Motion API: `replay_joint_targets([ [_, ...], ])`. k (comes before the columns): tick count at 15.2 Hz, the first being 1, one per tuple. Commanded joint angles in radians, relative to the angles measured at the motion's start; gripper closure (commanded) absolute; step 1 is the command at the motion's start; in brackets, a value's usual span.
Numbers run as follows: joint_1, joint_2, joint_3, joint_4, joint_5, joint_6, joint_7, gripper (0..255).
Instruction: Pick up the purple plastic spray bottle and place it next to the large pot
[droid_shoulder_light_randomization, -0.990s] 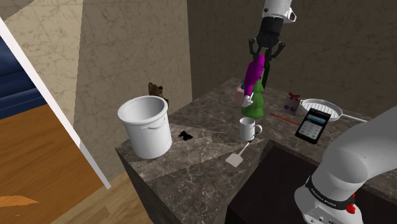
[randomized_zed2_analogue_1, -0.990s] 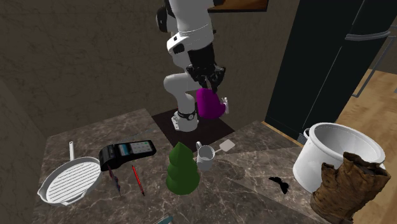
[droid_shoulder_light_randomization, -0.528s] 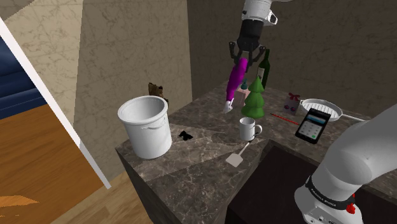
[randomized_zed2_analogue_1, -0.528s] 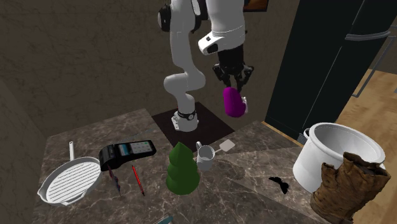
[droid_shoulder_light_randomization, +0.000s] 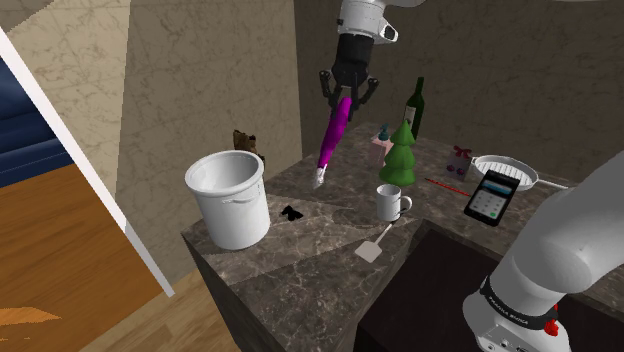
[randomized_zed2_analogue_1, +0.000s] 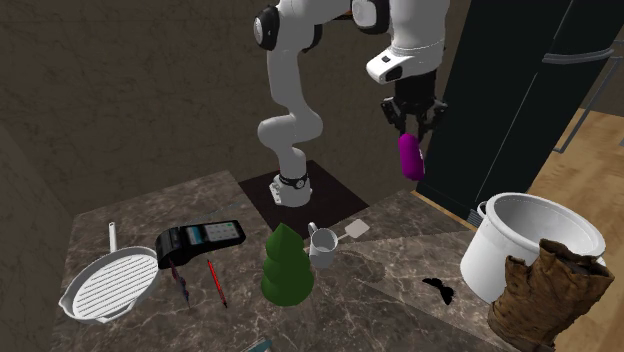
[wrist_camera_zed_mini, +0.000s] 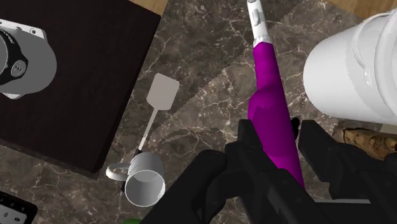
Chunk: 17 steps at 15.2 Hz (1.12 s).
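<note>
Swinging toward the shoulder view's left since half a second ago, the arm has carried the purple spray bottle (droid_shoulder_light_randomization: 333, 135) away from the green tree figure (droid_shoulder_light_randomization: 402, 155) and closer to the large white pot (droid_shoulder_light_randomization: 229, 198). The gripper (droid_shoulder_light_randomization: 347, 96) is clamped on the bottle's fat end, so the bottle hangs in the air, tilted, with its white nozzle pointing down at the dark marble counter (droid_shoulder_light_randomization: 300, 255). In my wrist view the two black fingers (wrist_camera_zed_mini: 249, 143) squeeze the purple body (wrist_camera_zed_mini: 273, 121) between them, and the pot (wrist_camera_zed_mini: 353, 70) sits just beside the nozzle end.

Counting what I see on the counter:
- one pot
- one white mug (droid_shoulder_light_randomization: 391, 203)
- one white spatula (droid_shoulder_light_randomization: 375, 243)
- one green tree figure
- one dark green wine bottle (droid_shoulder_light_randomization: 414, 105)
- one white grill pan (droid_shoulder_light_randomization: 505, 170)
- one payment terminal (droid_shoulder_light_randomization: 488, 196)
- one red pencil (droid_shoulder_light_randomization: 447, 185)
- one brown boot (droid_shoulder_light_randomization: 247, 143) behind the pot
- one small black item (droid_shoulder_light_randomization: 291, 212) that I cannot identify, lying on the counter near the pot

From the second exterior view, the gripper (randomized_zed2_analogue_1: 408, 126) and the bottle (randomized_zed2_analogue_1: 410, 158) hang high above the counter, between the mug (randomized_zed2_analogue_1: 322, 245) and the pot (randomized_zed2_analogue_1: 520, 245). That small black item (randomized_zed2_analogue_1: 438, 289) is on the marble beside the pot, and the boot (randomized_zed2_analogue_1: 550, 290) leans against the pot's near side.
</note>
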Motion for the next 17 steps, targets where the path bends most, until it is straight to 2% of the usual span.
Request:
replay_joint_targets([
  [1,0.018,0.032,0.031,0.032,0.007,0.017,0.048,255],
  [5,0.055,0.111,0.092,0.110,0.008,0.050,0.141,255],
  [17,0.059,0.094,0.098,-0.066,0.018,0.202,0.093,255],
])
